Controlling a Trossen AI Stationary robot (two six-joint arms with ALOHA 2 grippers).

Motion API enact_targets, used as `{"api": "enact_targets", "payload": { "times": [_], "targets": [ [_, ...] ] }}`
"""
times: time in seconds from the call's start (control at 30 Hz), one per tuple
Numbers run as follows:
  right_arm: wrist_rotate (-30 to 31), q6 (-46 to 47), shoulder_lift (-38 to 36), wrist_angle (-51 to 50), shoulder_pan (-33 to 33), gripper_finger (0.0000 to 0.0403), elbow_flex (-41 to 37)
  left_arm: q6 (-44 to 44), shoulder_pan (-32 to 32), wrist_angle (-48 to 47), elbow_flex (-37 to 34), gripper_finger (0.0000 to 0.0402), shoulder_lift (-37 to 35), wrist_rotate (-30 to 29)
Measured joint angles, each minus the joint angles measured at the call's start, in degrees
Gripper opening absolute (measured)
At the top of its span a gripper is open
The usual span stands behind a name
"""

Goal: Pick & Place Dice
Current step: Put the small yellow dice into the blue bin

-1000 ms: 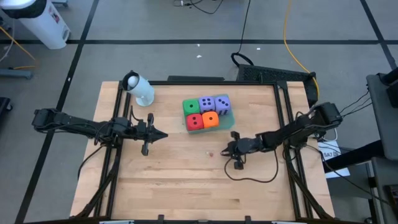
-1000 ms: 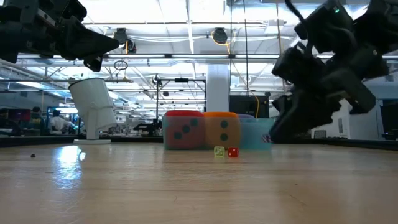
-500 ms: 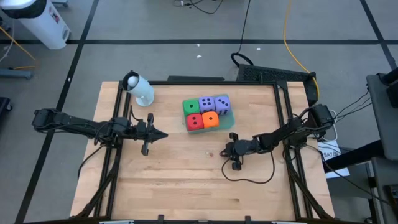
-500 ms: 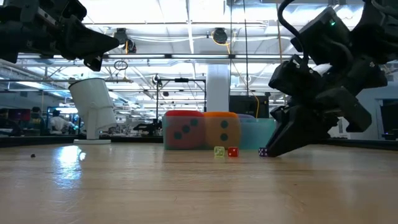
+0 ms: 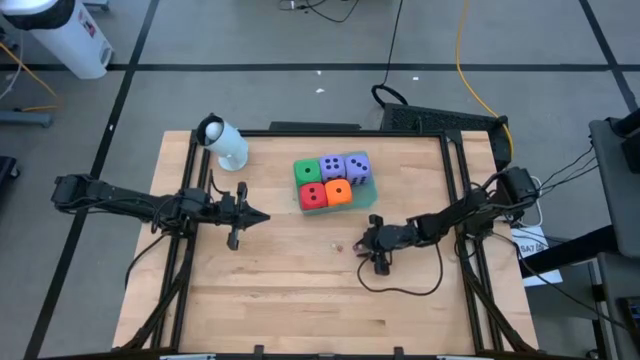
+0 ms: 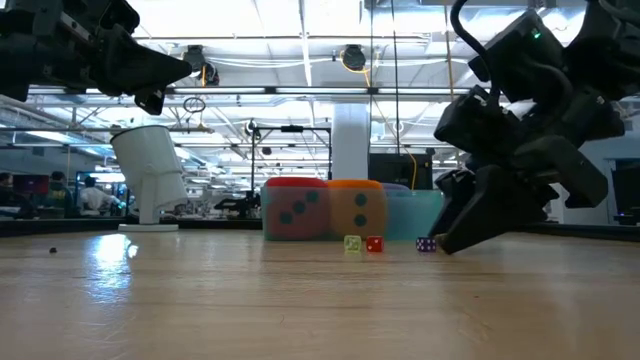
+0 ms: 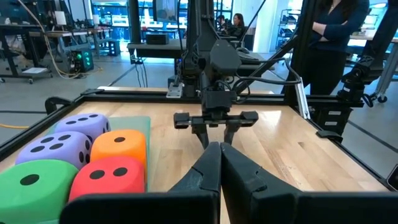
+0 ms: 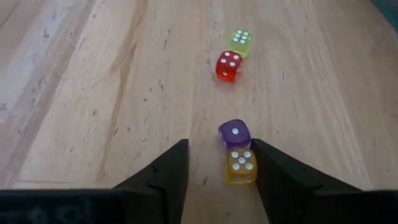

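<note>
Right tool (image 8: 214, 163) low on the table (image 8: 93, 93), fingers spread around purple die (image 8: 234, 134) and amber die (image 8: 241, 166) — seemingly just set down beside red die (image 8: 228, 66) and yellow-green die (image 8: 240, 42). Left tool (image 7: 219, 168) pressed together, waiting well apart — out of the way.

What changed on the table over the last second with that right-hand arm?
The right gripper came down to the wooden table and opened, leaving a tiny purple die and a tiny amber die between its fingers. The left gripper, the big foam dice and the small red die stayed put.
</note>
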Motion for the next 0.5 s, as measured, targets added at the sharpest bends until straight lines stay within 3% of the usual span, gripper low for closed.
{"api": "enact_targets", "payload": {
  "times": [0.2, 0.5],
  "targets": [
    [0.48, 0.22, -2.11, -3.18, -0.04, 0.0168, -0.07, -0.03, 0.01, -0.1, 0.0, 0.0006, 0.0, 0.01],
    [1.11, -0.09, -3.94, -5.27, -0.3, 0.0139, -0.09, -0.2, 0.0, -0.46, 0.0, 0.0006, 0.02, 0.0]
  ]
}}
